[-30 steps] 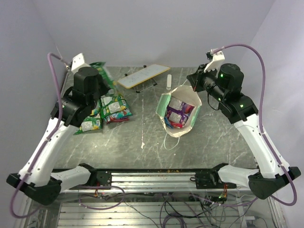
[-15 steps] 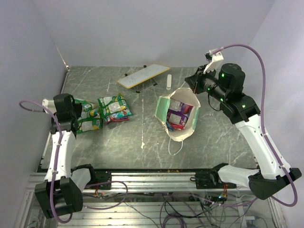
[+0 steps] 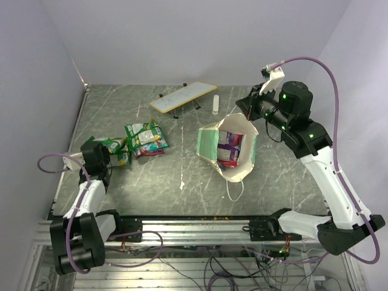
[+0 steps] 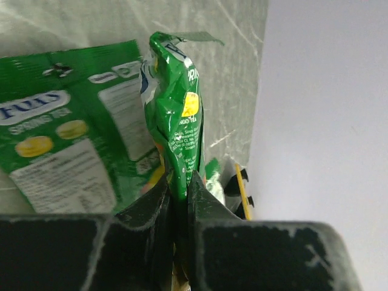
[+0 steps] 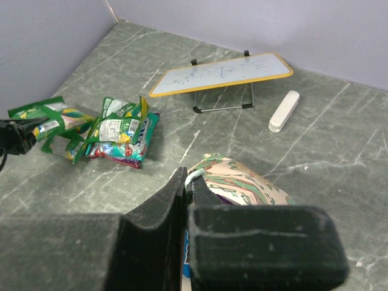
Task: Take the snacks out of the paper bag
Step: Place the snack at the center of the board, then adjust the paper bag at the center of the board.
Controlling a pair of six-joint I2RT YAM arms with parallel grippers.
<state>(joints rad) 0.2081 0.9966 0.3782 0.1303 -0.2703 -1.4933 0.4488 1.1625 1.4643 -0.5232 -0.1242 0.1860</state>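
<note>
- Top view: paper bag (image 3: 209,140) sat at 3 o'clock, several snacks (image 3: 145,138) out at 9 o'clock, purple and red ones left inside, so maybe halfway.
- Left wrist: left gripper (image 4: 179,189) clamped a green packet (image 4: 176,115).
- Right wrist: right gripper (image 5: 187,182) was pinched shut on the paper bag's handle.

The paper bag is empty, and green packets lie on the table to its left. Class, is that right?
Not empty: the top external view shows purple and red packets inside the paper bag. Green packets do lie to its left.
</note>
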